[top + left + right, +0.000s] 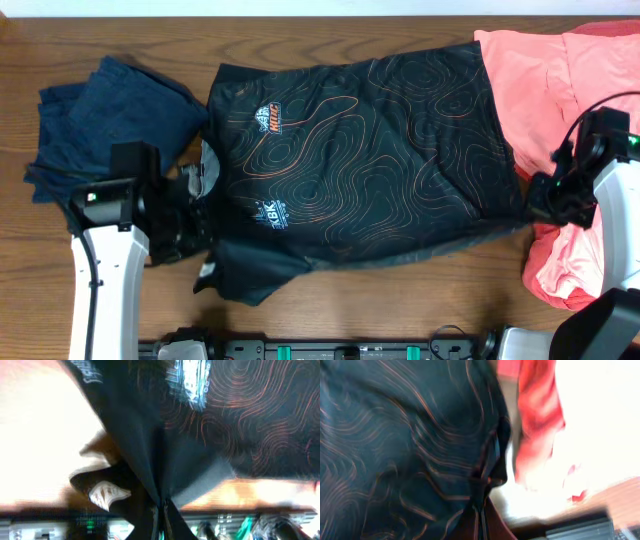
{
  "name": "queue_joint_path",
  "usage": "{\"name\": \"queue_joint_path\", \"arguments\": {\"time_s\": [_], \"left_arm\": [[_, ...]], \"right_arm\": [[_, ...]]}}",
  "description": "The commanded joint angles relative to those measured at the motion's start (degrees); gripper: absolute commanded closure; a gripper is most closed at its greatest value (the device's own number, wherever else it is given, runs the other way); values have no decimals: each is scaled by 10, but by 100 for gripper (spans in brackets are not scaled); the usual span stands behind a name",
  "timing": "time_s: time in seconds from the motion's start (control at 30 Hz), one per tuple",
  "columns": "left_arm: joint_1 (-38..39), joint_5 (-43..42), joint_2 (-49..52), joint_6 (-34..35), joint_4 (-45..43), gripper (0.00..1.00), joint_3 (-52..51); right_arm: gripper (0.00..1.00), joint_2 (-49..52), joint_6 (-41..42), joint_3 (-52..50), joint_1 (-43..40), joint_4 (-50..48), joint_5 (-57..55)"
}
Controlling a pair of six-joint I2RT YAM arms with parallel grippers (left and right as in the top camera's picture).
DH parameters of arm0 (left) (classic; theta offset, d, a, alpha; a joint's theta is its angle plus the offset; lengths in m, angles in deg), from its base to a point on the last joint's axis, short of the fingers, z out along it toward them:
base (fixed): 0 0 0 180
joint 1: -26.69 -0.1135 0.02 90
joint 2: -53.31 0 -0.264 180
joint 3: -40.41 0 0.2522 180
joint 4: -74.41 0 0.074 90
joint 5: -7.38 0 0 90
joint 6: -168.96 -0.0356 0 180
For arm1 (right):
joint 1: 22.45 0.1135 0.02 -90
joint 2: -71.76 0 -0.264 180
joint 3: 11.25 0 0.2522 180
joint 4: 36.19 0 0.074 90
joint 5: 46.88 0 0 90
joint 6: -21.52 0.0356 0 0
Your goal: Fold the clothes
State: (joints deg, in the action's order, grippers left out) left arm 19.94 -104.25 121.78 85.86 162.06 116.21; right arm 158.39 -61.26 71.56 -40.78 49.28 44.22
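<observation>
One jersey (370, 150), one navy garment (100, 120), coral pile (540, 80)

overhead: sharp, even light | wrist cams: motion blur, blown-out whites

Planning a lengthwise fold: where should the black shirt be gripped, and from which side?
The black shirt has its near edge held up, collar left, hem right. Take the shoulder beside the collar and the near hem corner, coming from the near side; both are free edges. The left gripper and right gripper are shut there.
</observation>
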Motion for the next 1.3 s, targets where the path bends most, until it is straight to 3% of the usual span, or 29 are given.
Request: {"name": "queue_joint_path", "arguments": {"time_s": [0.0, 0.23, 0.57, 0.67, 0.73, 0.77, 0.8, 0.87, 1.1, 1.27], "left_arm": [[-3, 14, 9, 61, -62, 94, 0], [-3, 18, 80, 100, -196, 94, 0], [-3, 18, 226, 112, -310, 94, 0], [-3, 17, 252, 112, -343, 92, 0], [-3, 16, 257, 112, -354, 69, 0], [-3, 16, 256, 112, -354, 55, 1], [-3, 16, 254, 111, -352, 48, 1], [-3, 13, 245, 110, -339, 42, 1], [6, 3, 229, 95, -218, 42, -3], [23, 23, 229, 82, -257, 42, -48]], "right_arm": [[99, 11, 9, -3, 5, -51, 7], [99, 68, 9, -3, 19, -166, 39], [99, 155, 12, -3, 39, -312, 74], [91, 167, 15, -3, 44, -351, 90], [62, 168, 10, -3, 45, -364, 100], [54, 168, 8, -3, 45, -363, 98], [51, 167, 8, -3, 45, -360, 97], [51, 167, 8, -3, 41, -343, 79], [60, 169, 9, -13, 32, -278, -37], [64, 175, 10, -56, 32, -319, -59]]}}
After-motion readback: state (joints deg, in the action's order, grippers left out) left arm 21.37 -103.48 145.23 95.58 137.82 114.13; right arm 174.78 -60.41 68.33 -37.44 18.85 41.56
